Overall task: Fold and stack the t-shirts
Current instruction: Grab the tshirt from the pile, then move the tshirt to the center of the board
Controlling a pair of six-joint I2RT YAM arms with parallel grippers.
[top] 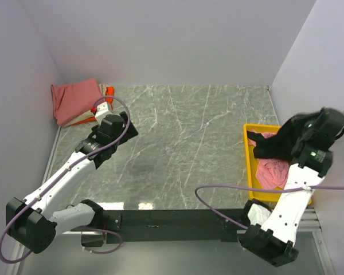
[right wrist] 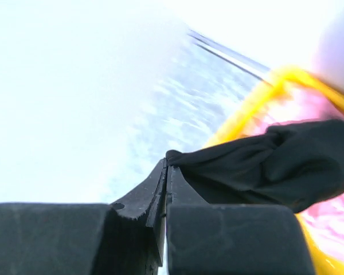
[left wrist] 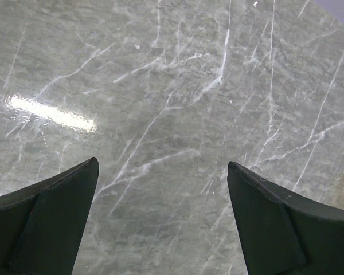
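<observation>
Now our right gripper is closed on an edge of the black shirt, surely limp and light; our left gripper gapes empty.

Top external: high, behind arm bases, looking down on whole table. Left wrist: close, facing down at table between own fingers. Right wrist: close, oblique across yellow bin; bin shared with top view.
</observation>
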